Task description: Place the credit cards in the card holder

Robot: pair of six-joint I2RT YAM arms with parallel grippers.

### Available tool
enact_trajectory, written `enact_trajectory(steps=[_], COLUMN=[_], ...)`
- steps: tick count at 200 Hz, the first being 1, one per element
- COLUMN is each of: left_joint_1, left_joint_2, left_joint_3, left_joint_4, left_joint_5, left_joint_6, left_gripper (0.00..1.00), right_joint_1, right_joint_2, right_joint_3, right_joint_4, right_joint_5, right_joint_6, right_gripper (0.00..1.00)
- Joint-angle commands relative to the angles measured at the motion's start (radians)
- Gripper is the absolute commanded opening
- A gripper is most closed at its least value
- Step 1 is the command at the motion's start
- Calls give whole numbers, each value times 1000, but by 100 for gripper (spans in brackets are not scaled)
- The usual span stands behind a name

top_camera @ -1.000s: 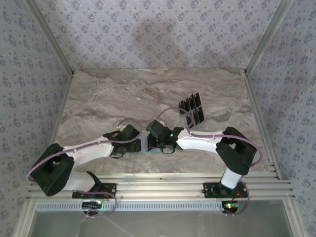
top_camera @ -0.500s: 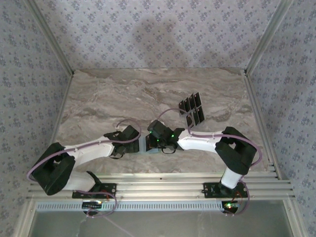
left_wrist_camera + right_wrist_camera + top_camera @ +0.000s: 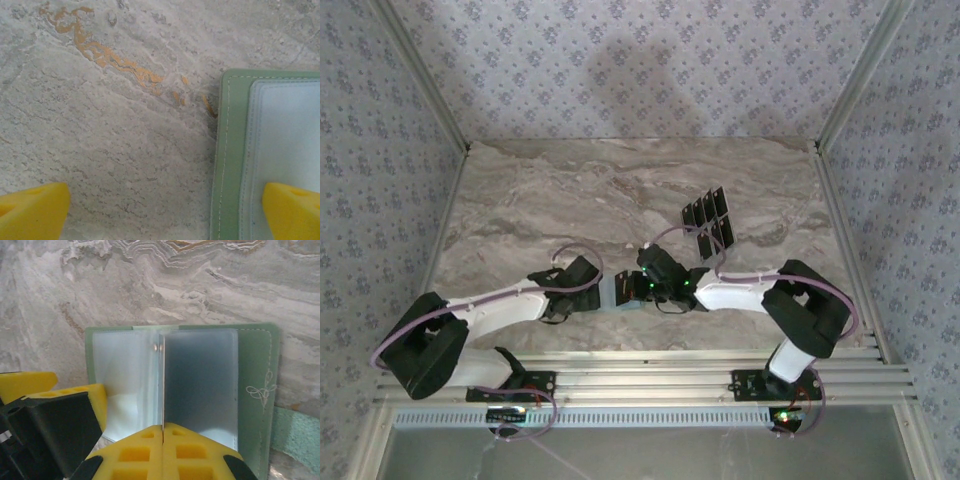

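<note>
The pale green card holder lies open on the marble between my two grippers, its clear sleeves facing up. My right gripper is shut on a thin sheet that stands on edge over the holder's middle; I cannot tell whether it is a card or a sleeve. My left gripper is open and low, straddling the holder's left edge, with one finger over the sleeve. Several dark credit cards lie together farther back on the right.
The marble table is walled by patterned panels at the back and sides. My left gripper's yellow finger and black body sit close to my right gripper's left side. An aluminium rail runs along the near edge.
My right wrist has shifted a little to the right, still shut, and more of the card holder shows between the grippers. The left arm and the dark cards have stayed put.
</note>
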Motion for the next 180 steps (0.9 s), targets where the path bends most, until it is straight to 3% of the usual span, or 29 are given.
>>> enact_trajectory(steps=[1,180], left_joint_1=[-5,-5], left_joint_2=[-11,7], left_joint_3=[-26,-20], left_joint_4=[-54,-55], left_joint_5=[-21,-24], left_joint_6=[-12,-8], left_gripper=[98,96], right_joint_1=[-7,-35], right_joint_2=[-18,97], right_joint_3=[-21,-112], right_joint_4=[89,307], right_joint_5=[-29,-102], right_joint_6=[17,94], right_gripper=[0,0])
